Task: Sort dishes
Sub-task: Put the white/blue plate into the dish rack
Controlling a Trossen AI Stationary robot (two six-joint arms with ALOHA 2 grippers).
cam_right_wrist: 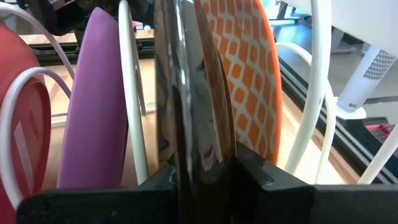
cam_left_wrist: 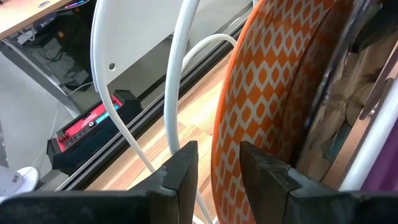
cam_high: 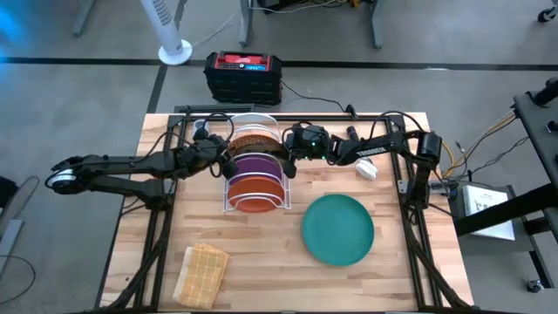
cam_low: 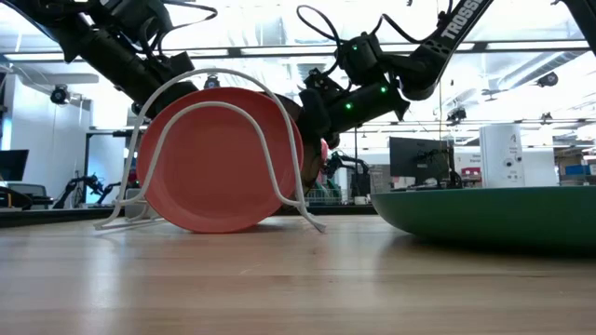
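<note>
A white wire rack (cam_high: 228, 194) stands mid-table with several plates on edge in its slots: plain orange (cam_high: 255, 202) nearest, then purple (cam_high: 255, 166), glossy dark brown, and orange-patterned (cam_left_wrist: 273, 81). The teal-green plate (cam_high: 338, 228) lies flat on the table to the right. My right gripper (cam_high: 286, 159) is at the rack's right side, shut on the brown plate. My left gripper (cam_high: 225, 160) is at the rack's left side, open, with one finger on either side of the patterned plate's rim (cam_left_wrist: 219, 155). My right gripper pinches the brown plate's rim (cam_right_wrist: 196, 149) between its two fingers, coming level from the table's right. The plate stands upright in its slot between the purple plate (cam_right_wrist: 99, 99) and the patterned plate (cam_right_wrist: 249, 62). My left gripper: I cannot tell whether a finger touches the patterned plate's rim.
A tan woven cloth (cam_high: 202, 272) lies near the front left edge. A small white object (cam_high: 366, 168) lies under the right arm. A black and red box (cam_high: 243, 74) stands on the floor beyond the table's far edge.
</note>
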